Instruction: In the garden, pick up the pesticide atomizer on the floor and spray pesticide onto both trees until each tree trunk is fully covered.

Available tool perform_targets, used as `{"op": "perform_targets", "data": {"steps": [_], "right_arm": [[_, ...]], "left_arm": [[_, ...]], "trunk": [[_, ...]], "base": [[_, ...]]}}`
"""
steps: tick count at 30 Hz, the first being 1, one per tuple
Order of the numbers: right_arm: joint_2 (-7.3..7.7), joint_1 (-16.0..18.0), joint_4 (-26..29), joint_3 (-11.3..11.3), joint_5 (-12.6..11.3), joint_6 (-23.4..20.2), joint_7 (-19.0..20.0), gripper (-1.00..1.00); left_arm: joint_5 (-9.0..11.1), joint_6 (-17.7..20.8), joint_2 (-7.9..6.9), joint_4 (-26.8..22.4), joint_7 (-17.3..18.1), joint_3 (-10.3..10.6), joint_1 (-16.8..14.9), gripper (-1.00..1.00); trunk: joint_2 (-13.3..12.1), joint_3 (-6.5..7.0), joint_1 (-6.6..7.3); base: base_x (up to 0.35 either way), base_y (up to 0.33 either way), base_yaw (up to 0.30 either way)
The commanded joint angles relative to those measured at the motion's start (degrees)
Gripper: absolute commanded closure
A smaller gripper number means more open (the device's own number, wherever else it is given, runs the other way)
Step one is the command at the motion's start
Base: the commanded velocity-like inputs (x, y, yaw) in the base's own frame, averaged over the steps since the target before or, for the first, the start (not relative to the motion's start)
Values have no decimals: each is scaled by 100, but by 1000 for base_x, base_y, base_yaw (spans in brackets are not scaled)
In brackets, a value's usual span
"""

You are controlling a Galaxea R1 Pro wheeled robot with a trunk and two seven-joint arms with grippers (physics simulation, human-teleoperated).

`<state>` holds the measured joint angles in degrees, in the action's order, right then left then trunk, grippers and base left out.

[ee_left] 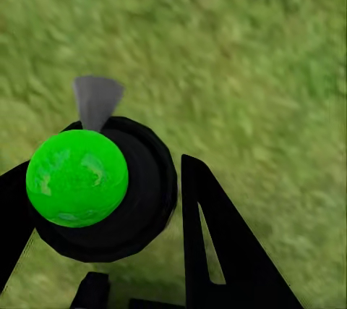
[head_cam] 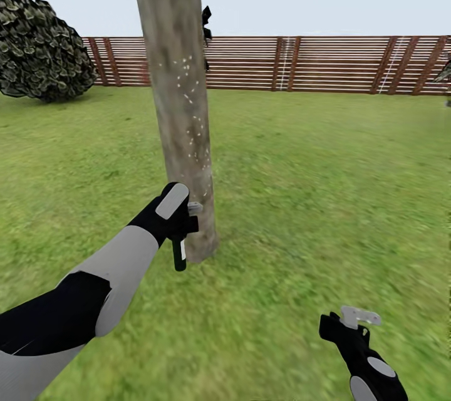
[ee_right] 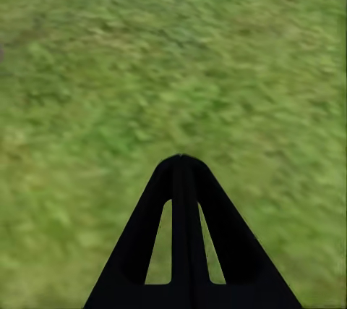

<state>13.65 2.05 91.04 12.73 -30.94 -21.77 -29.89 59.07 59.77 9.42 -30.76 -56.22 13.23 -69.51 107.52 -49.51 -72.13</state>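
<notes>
We've got the pesticide atomizer clamped in our left hand, hanging upright just beside the tree trunk, near its base. White pesticide specks sit higher up the bark, so the spray has already reached that part of the trunk. Our right hand idles low and well apart, fingers pressed together over the grass.

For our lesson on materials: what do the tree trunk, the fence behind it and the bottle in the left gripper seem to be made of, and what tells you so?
Tree trunk: rough, matt bark, mottled grey-brown, dotted with white specks.
Fence: probably wood, reddish-brown horizontal slats on darker posts.
Bottle, held in the left gripper: likely smooth plastic, dark with a pale stripe, though too small to be sure.
</notes>
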Motion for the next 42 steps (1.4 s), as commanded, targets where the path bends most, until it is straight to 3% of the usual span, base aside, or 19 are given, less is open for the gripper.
{"op": "perform_targets", "data": {"steps": [1,27,42], "right_arm": [[6,6,10,13,-34,-20,-52,100],[6,8,5,3,-34,-38,-52,100],[4,6,2,10,-34,-38,-54,100]], "left_arm": [[52,23,-6,-9,-64,31,-2,100],[52,23,-19,-18,-64,65,58,100],[52,23,-14,-18,-64,66,60,100]], "trunk": [[2,-5,1],[2,34,1],[2,47,1]], "base": [[0,335,-254],[-2,335,-202],[-182,298,-170]]}}
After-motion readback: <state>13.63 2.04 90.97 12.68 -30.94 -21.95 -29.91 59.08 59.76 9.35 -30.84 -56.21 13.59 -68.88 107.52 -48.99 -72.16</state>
